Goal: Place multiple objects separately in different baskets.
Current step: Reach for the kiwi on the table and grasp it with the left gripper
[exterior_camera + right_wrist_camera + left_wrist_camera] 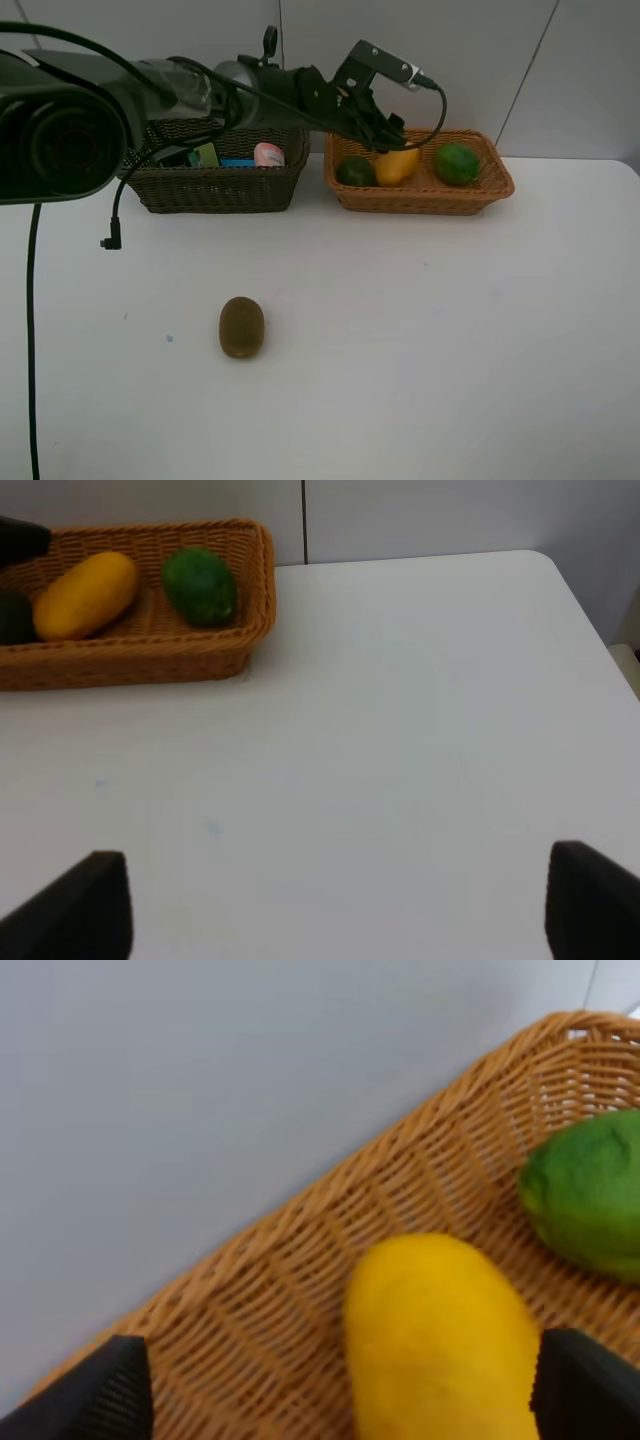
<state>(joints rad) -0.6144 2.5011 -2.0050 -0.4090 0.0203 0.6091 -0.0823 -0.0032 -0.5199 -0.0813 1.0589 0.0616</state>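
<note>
Kiwi (pixel 241 327) sits alone on the white table (pixel 450 330), near the front, well apart from both baskets. Further back, the dark basket (pixel 220 185) has the small stuff and the tan basket (pixel 420 190) has a mango (pixel 397 164) between two green fruits (pixel 456 164). Left gripper (pixel 390 135) hangs over the mango, jaws wide, not gripping. Right gripper (pixel 335 905) is spread wide too, holding nothing.

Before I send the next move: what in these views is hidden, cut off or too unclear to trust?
- Dark basket contents: in the high view the left arm and the basket's wall cover most; only a pink item and blue and green bits show.
- Mango: cut off by the left wrist picture's edge, so contact with the left gripper is unclear.
- Right gripper: absent from the high view.
- Kiwi: high view only.
</note>
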